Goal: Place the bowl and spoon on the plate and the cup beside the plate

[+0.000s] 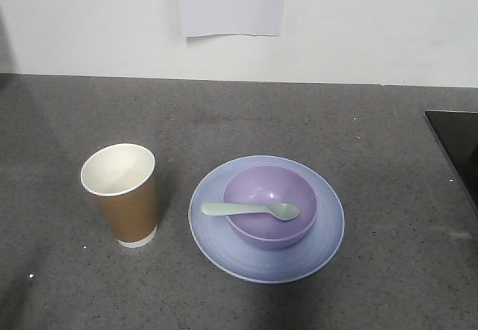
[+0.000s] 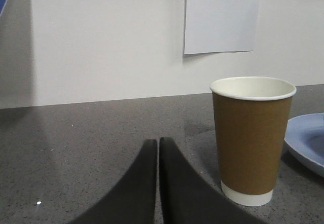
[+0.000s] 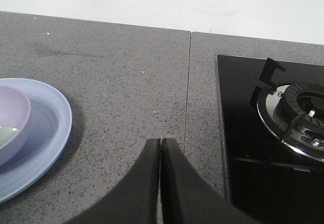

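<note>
— Which step are they on?

— It looks finished to me. Nearest us, the plate point(image 1: 216, 251) lies flat on the counter point(image 1: 388, 270). The bowl point(image 1: 269, 206) sits in the middle of it. The spoon point(image 1: 250, 210) lies across the bowl, with its handle sticking out over the rim toward the cup point(image 1: 121, 193).

— And the cup?

— It stands upright just beside the plate. They are not touching.

— So what comes next?

— I think nothing needs moving. The arms only have to keep away and not bump the cup.

— What are the grippers doing?

— The left gripper point(image 2: 159, 148) is pressed closed, with nothing in it. It sits low near the cup, but apart from it. The right gripper point(image 3: 160, 148) is closed too, and empty. It is on the other side of the plate, over bare counter.

— What is farther back?

— A stove point(image 3: 293, 112) off to the right, and paper point(image 1: 233, 3) on the wall.
</note>
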Available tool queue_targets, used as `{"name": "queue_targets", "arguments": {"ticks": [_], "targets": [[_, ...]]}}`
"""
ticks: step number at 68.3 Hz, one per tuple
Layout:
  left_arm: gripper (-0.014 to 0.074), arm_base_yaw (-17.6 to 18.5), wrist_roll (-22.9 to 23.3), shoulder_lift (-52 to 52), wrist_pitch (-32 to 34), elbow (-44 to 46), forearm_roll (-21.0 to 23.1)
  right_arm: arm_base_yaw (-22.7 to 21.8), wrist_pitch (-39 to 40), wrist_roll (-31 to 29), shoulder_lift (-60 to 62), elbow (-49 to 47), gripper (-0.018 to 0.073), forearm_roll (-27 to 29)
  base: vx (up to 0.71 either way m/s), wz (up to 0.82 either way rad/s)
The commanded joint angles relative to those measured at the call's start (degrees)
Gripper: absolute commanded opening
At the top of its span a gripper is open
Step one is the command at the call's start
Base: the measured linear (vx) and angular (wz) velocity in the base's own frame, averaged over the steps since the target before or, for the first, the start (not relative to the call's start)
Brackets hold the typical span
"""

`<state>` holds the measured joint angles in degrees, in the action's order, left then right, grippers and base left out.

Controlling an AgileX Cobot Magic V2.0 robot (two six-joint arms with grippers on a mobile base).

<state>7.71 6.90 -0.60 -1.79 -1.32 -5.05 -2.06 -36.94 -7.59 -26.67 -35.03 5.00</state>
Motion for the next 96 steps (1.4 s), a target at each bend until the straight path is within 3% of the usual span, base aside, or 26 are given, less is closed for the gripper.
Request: {"name": "queue_targets", "arguments": {"ticks": [1, 72, 89, 96], "targets": [[-0.0006, 0.18, 0.02, -0.89, 4.51, 1.01, -0.24, -0.51, 4.19, -0.52, -0.30, -1.43, -0.0011, -0.02, 0.00, 0.00], [-0.0006, 0.18, 0.02, -0.83, 4.40, 1.02, -0.09, -0.35, 4.56, -0.45, -0.30, -1.43, -0.0011, -0.91, 0.00, 0.00], [-0.0006, 0.18, 0.02, -0.83, 4.41, 1.02, -0.09, -0.35, 4.77, 7.94, 3.66, -1.25, -0.0011, -8.34, 0.00, 0.00], [-0.0006, 0.18, 0.02, -0.83, 4.34, 1.02, -0.09, -0.35, 9.55, 8.26, 6.70, 1.91, -0.0011, -8.59, 0.00, 0.00]]}}
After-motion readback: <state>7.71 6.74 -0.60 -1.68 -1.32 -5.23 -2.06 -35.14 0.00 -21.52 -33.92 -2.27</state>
